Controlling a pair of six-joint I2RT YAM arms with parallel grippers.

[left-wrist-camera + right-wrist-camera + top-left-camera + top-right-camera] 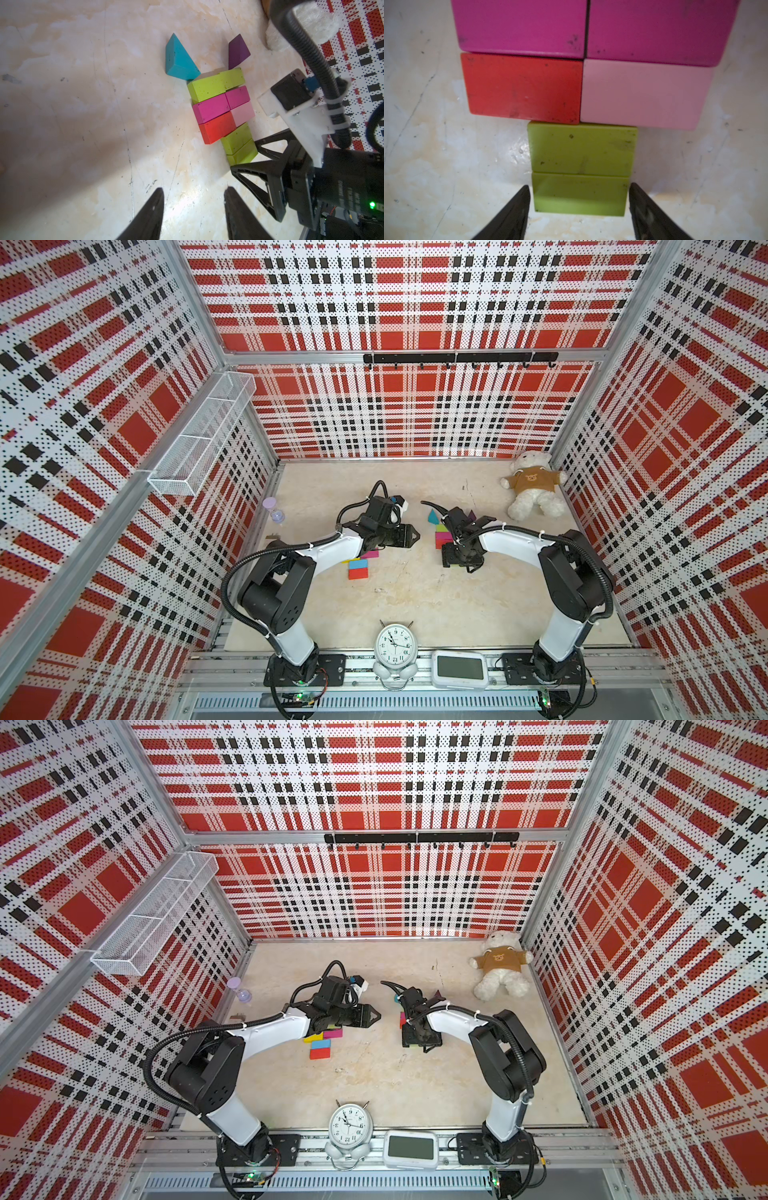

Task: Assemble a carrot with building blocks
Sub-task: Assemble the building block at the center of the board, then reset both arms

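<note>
Right gripper [579, 186] closest to the lens: jaws spread slightly wider than the end lime block [579, 194], with a thin gap on either side, so flanking rather than clamping. Next along and touching it, a second lime block [582, 149]; then a row of red block [523, 87] and pink block [643, 93]; then two magenta blocks [519, 27] side by side.

More of the figure [216, 122] from the left wrist view: beyond the magenta row, a lime pair [216, 86], then a teal wedge [178, 60] and a purple wedge [238, 52] just off its corners, like leaves. Left gripper [194, 188] half-spread and empty, hovering over bare worktop [83, 104], apart from the figure.

In both top views, lies a little toward 2 o'clock from the worktop's middle, wedges at the 12 o'clock end, single lime blocks at the 6 o'clock end under the right arm [511, 539]. Near 9 o'clock, beside the left arm [328, 551], a second laid-out figure, with red, blue, magenta and yellow blocks.

Judged far along: wide body, narrowing tail and leafy top, all laid flat and close together. Probably left: backing the right gripper away without nudging the end lime block, perhaps squaring the slightly stepped lime pair. Role of the second figure: unclear.
</note>
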